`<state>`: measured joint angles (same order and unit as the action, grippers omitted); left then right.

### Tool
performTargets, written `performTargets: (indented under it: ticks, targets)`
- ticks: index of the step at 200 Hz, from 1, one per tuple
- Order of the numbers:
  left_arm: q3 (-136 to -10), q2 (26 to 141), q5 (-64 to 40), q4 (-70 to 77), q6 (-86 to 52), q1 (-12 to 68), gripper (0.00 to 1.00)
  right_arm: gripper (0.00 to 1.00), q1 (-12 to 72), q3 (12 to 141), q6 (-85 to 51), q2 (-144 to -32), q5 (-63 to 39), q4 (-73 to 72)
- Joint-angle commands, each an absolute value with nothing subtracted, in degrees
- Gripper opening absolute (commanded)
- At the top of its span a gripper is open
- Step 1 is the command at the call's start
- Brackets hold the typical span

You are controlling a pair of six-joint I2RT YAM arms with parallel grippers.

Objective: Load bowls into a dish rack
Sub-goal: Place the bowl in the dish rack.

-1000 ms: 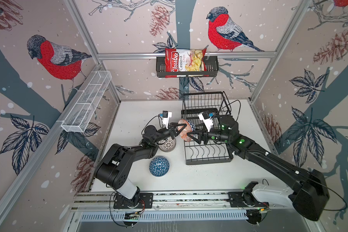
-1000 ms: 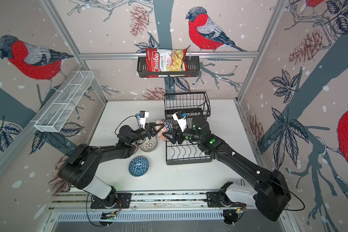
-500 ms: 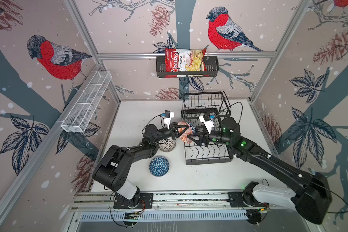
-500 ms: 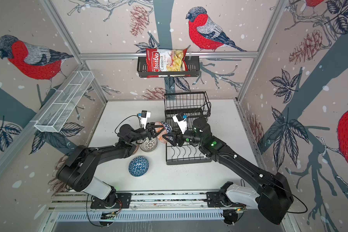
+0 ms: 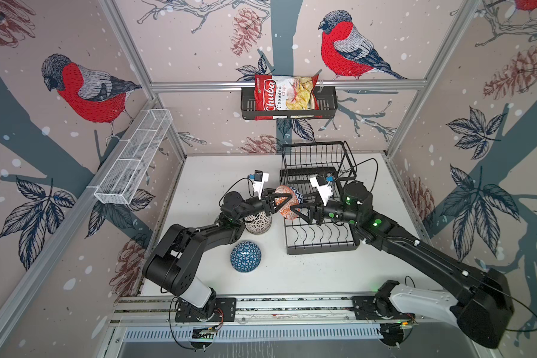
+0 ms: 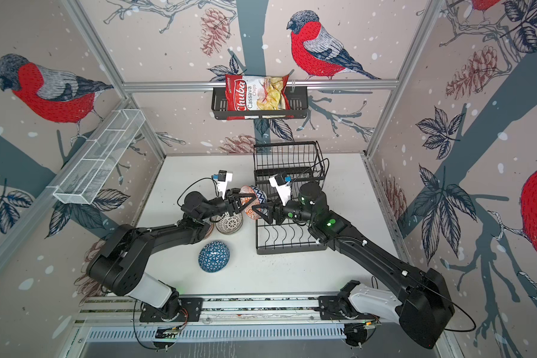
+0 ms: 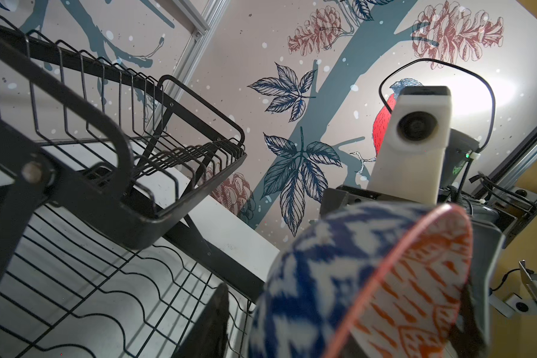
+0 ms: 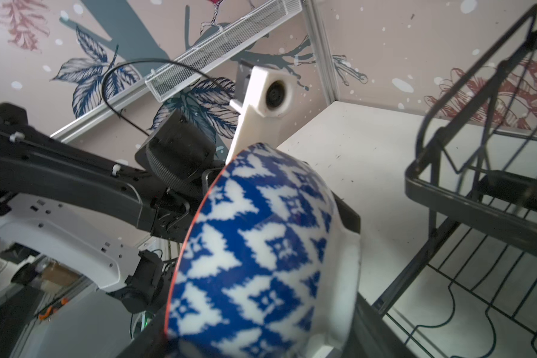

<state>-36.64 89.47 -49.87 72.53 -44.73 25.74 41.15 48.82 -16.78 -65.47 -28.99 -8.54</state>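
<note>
A bowl (image 5: 283, 189) (image 6: 248, 192), blue-and-white outside and orange-patterned inside, hangs on edge in the air beside the dish rack (image 5: 321, 248) (image 6: 289, 249). My right gripper (image 5: 295, 208) (image 8: 261, 325) is shut on it across rim and foot; the bowl (image 8: 261, 241) fills the right wrist view. My left gripper (image 5: 287, 203) (image 7: 338, 325) faces it from the other side, open, and one finger (image 7: 211, 322) stands clear of the blue wall (image 7: 323, 279). On the table sit an upturned blue-triangle bowl (image 5: 245, 256) and a grey-patterned bowl (image 5: 258, 222).
The rack's raised basket (image 5: 318, 161) (image 7: 106, 198) stands at its far end, with the wavy slot dividers (image 5: 320, 235) empty below. A black wall basket with a chips bag (image 5: 287, 96) hangs at the back. A white mesh tray (image 5: 134, 161) runs along the left wall.
My left gripper's jaws have spread apart off the bowl. The right gripper has closed in slightly from the rack side and keeps its hold on the bowl.
</note>
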Motion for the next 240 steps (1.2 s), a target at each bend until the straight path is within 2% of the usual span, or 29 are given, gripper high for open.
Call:
performTargets:
  ticks: [1,57,163,240]
  targets:
    - [-36.7,89.3,-50.5,72.0,-43.7,25.7,0.48,0.46,40.7,48.3,-18.5,-65.2,-26.4,-13.3]
    - [-36.7,88.4,-50.3,69.7,-41.9,25.7,0.6,0.46,39.3,47.3,-17.9,-65.3,-24.9,-12.2]
    - [-35.9,80.7,-45.5,53.0,-30.9,25.4,0.63,0.46,37.6,43.9,-15.6,-64.4,-20.3,-9.2]
    - [-33.9,76.2,-42.4,48.9,-28.6,25.0,0.63,0.45,35.7,39.7,-15.1,-62.8,-14.4,-8.2]
